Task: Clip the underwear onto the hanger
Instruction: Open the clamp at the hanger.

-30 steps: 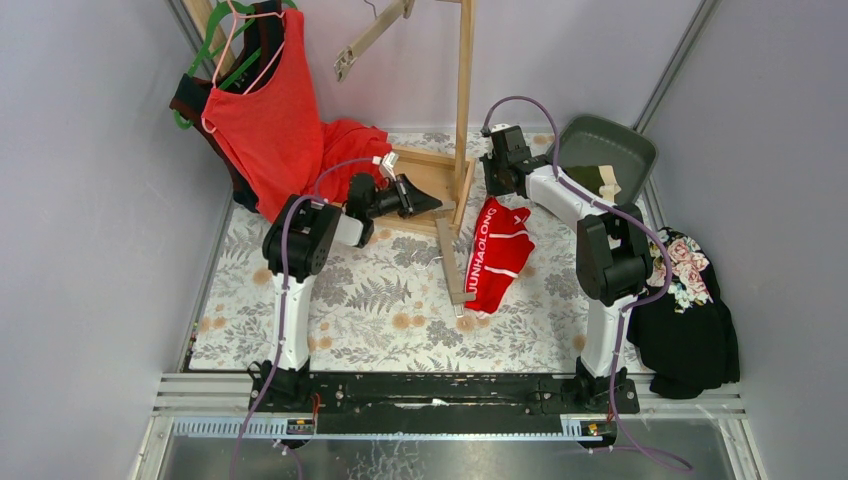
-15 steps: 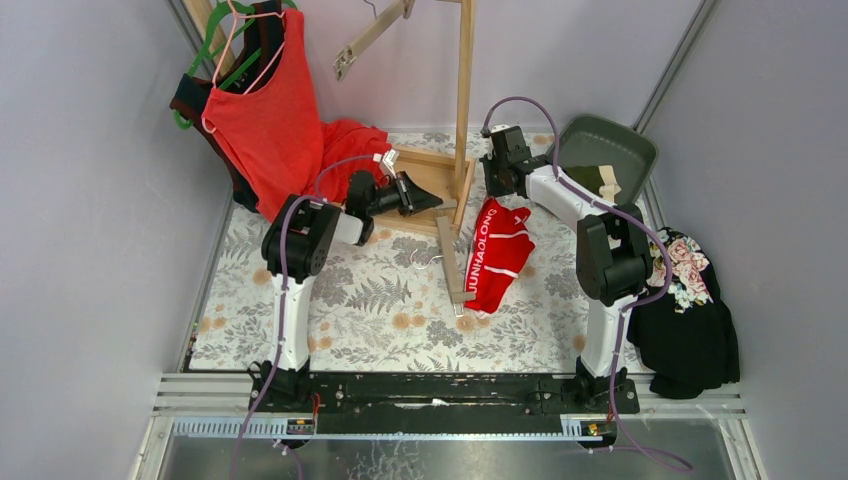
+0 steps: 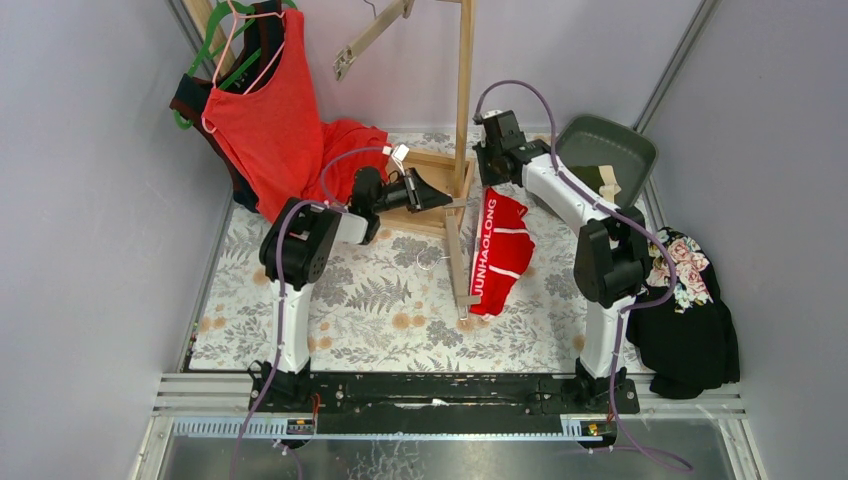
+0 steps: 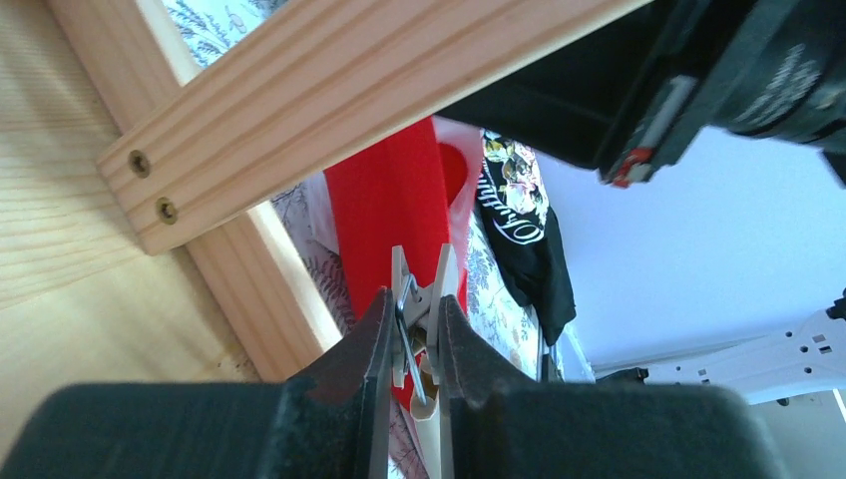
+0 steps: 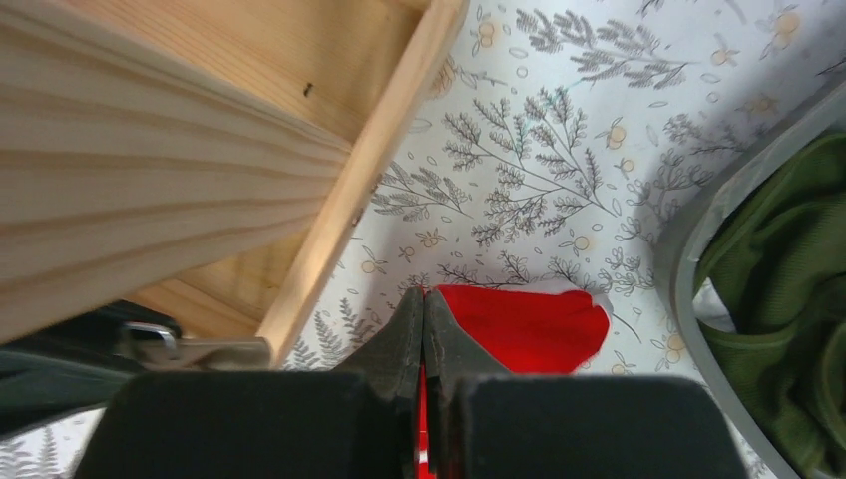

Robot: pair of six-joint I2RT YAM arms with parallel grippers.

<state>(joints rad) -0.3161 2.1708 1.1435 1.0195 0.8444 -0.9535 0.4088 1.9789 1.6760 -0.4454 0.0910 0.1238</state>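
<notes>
My right gripper (image 3: 487, 183) is shut on the top edge of the red underwear (image 3: 500, 255), lettered JUNHAOLONG, which hangs from it above the table beside the rack post. In the right wrist view the fingertips (image 5: 411, 321) pinch the red underwear (image 5: 529, 327). The wooden hanger (image 3: 457, 262) slants down from my left gripper (image 3: 435, 192), just left of the red cloth. My left gripper (image 4: 414, 317) is shut on the hanger's pale clip (image 4: 424, 284), with the red underwear (image 4: 389, 205) right behind the clip's tips. The olive underwear (image 3: 600, 178) lies in the grey bin (image 3: 625, 140).
The wooden rack's post (image 3: 463, 90) and base (image 3: 425, 172) stand between the arms, and the post is close beside the left gripper. A red tank top (image 3: 265, 110) hangs at the back left. Black floral cloth (image 3: 690, 310) lies off the table's right edge.
My right gripper has risen, lifting the red underwear. My left gripper has moved right and up, raising the hanger's end so that the bar hangs slanted.
</notes>
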